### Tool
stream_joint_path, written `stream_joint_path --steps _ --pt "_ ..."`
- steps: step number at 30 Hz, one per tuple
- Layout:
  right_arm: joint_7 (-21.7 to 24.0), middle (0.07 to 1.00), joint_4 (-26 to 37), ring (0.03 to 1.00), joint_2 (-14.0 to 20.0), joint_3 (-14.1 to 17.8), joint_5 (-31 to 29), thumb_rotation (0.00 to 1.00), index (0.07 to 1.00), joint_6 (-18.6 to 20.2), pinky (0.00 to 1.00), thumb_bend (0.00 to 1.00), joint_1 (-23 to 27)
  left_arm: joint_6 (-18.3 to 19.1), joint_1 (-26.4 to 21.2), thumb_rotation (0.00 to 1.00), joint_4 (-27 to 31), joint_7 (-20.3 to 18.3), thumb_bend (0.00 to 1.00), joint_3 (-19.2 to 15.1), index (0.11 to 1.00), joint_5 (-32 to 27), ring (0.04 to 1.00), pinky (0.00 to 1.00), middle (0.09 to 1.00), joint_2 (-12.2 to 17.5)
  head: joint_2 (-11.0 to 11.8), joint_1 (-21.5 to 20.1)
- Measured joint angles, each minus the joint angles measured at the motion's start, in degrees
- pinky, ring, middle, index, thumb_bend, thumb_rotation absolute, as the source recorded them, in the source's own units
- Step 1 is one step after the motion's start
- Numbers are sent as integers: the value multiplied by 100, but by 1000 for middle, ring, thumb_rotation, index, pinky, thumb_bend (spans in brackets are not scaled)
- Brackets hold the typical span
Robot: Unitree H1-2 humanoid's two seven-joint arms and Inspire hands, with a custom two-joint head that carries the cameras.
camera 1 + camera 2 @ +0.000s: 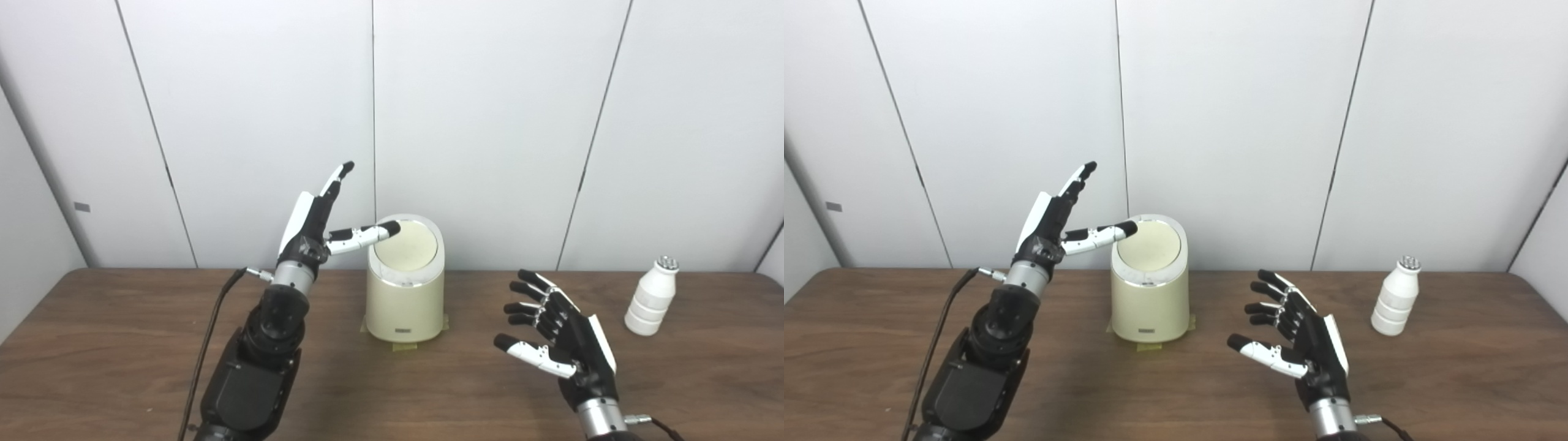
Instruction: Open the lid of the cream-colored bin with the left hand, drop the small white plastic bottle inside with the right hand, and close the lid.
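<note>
Cream bin lid shut; white bottle upright, well apart.

No readable text; small dark label on bin front illegible.

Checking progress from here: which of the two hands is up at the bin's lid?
The left hand, raised with its thumb tip at the lid rim of the bin. The right hand hovers open, low over the table, apart from the bin.
</note>
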State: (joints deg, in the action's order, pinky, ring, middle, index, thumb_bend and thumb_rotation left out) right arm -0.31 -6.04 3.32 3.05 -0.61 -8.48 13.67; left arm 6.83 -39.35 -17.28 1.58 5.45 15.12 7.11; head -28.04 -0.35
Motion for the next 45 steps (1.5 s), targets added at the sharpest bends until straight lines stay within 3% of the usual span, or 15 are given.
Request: stream_joint_path --steps 11,19,39,45 --pt "-29 768 32 642 -37 -13 76 203 784 1 578 818 -2 -267 -254 303 -495 258 963 532 1000 895 1000 1000 1000 25 -26 -35" --pt "-30 768 53 630 -40 -13 78 204 784 6 562 814 -2 -69 -342 283 -716 354 925 695 1000 1338 1000 998 1000 -11 -44 -61" --pt "-30 767 235 639 -81 -15 89 200 770 139 574 817 -16 111 -351 210 -823 485 821 760 1000 1576 1000 985 1000 -20 -88 -88" --pt "-28 769 243 639 -73 -13 85 202 772 138 572 816 -18 516 -403 137 -750 285 883 1250 1000 2146 1000 1000 1000 231 -97 -62"
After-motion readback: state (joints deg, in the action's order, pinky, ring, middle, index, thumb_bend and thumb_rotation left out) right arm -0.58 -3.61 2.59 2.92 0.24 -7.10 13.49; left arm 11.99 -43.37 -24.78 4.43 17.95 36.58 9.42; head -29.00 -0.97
